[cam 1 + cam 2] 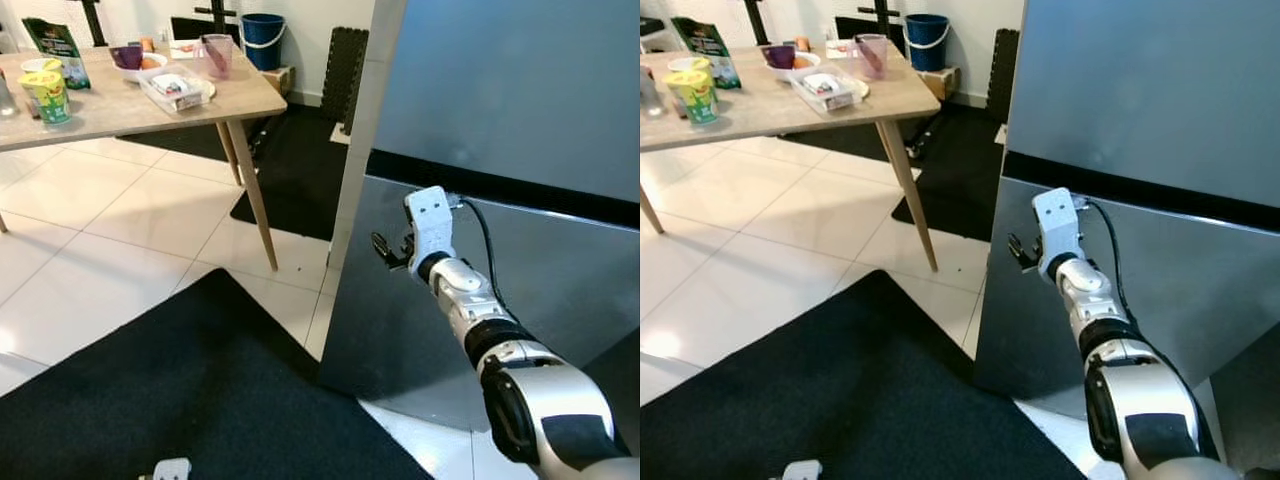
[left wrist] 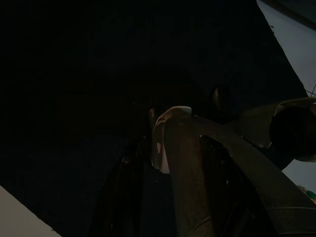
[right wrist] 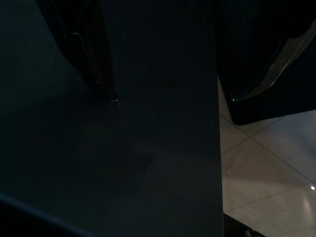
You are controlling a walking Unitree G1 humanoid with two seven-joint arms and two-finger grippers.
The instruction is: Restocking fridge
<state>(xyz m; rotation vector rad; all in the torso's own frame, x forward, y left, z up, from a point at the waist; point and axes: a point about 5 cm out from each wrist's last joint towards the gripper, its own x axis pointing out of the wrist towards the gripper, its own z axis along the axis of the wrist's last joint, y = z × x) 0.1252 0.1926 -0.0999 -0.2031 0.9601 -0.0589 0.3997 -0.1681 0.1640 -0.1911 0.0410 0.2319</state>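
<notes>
Gripper (image 1: 385,248) of right arm, fingers apart, poised at fridge door (image 1: 560,290) edge. Heavy, stiff, smooth; best hooked along that edge.

- The floor (image 1: 110,240) is laid with large glossy white tiles that catch the room light.
- A black rug (image 1: 190,400) lies on the tiles, nearer the camera than the table.
- A light wooden table (image 1: 130,105) on slanted legs stands on the tiles.
- A second dark mat (image 1: 295,170) lies beyond the table's near leg, running back toward the wall.
- The wall (image 1: 315,40) behind the table is plain white.
- A blue bucket (image 1: 262,38) stands against that wall, just past the table's far corner.
- A black ribbed panel (image 1: 345,75) stands upright beside the bucket.
</notes>
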